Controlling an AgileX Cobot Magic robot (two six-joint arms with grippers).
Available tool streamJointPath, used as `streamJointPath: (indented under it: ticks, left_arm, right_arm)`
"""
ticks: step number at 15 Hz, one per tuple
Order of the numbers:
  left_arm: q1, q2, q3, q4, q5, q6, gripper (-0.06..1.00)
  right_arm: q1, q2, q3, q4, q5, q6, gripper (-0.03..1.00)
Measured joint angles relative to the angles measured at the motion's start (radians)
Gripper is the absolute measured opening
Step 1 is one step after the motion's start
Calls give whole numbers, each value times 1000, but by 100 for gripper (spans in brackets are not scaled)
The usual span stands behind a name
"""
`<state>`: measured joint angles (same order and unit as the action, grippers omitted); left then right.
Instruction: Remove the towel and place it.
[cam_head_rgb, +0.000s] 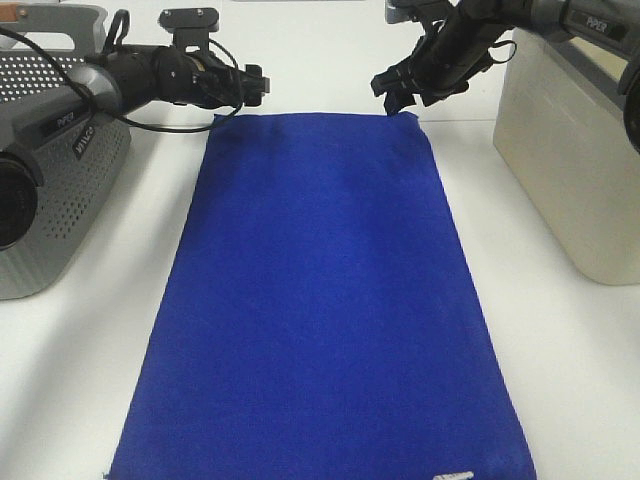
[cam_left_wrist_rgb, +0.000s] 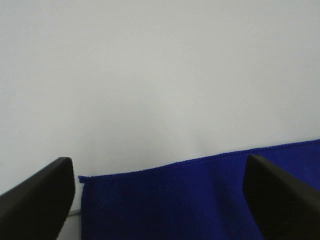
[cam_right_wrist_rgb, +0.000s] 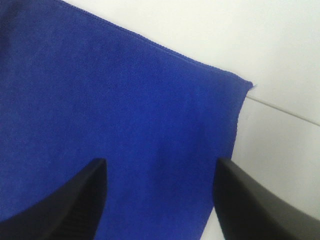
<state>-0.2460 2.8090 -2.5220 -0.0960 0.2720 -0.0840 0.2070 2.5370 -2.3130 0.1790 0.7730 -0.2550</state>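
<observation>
Lying flat on the worktop (cam_head_rgb: 560, 340), the towel (cam_head_rgb: 320, 300) is flanked at its far corners by the spread left end effector (cam_head_rgb: 255, 88) and spread right end effector (cam_head_rgb: 392, 100), neither gripping it.

The towel (cam_head_rgb: 320, 300) is soft matt terry cloth on a smooth white table (cam_head_rgb: 560, 380); the left basket (cam_head_rgb: 60, 190) looks like perforated plastic.

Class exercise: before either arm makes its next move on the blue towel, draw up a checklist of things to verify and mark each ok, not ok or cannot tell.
1. Towel lies spread flat on the table: ok.
2. Left gripper open, fingers apart, nothing between them: ok.
3. Left gripper clear of the towel's far left corner: ok.
4. Right gripper open over the far right corner: ok.
5. Right fingers free of the cloth: cannot tell.
6. White tag at the near edge: ok.
</observation>
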Motion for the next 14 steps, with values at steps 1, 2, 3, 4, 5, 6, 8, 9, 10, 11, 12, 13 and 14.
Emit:
streamJointPath:
  ticks: [1, 2, 3, 4, 5, 6, 8, 9, 10, 11, 12, 13, 14]
  left_arm:
    - [0, -6, 0, -4, 10, 1, 86]
    - [0, -23, 0, -7, 57, 8, 86]
    - [0, -52, 0, -7, 129, 29, 86]
    - [0, -90, 0, -9, 230, 63, 86]
    - [0, -133, 0, -12, 334, 91, 86]
    - [0, -186, 0, -27, 426, 107, 86]
    - [0, -280, 0, -40, 631, 116, 86]
    - [0, -330, -1, -37, 740, 117, 86]
    - [0, -378, -1, -19, 827, 120, 86]
    - [0, -418, -1, 17, 885, 122, 86]
    - [1, -450, -1, 60, 913, 123, 86]
    - [13, -477, -3, 96, 931, 118, 86]
    - [37, -497, -4, 121, 937, 105, 86]
  right_arm:
    - [0, -16, 0, 0, 27, 0, 62]
    - [0, -37, 0, 0, 56, 0, 62]
    - [0, -66, 0, 0, 94, 1, 62]
    - [0, -96, 0, 5, 140, 10, 63]
    - [0, -132, 0, 12, 191, 27, 64]
    - [0, -167, 0, 16, 236, 45, 66]
    - [0, -246, 0, 21, 332, 82, 66]
    - [0, -293, 0, 22, 384, 106, 67]
    - [0, -329, 0, 22, 419, 128, 67]
    - [0, -370, 0, 21, 432, 142, 67]
    - [0, -404, 0, 21, 441, 154, 67]
    - [0, -430, 0, 21, 443, 162, 67]
    - [0, -452, 0, 18, 443, 174, 67]
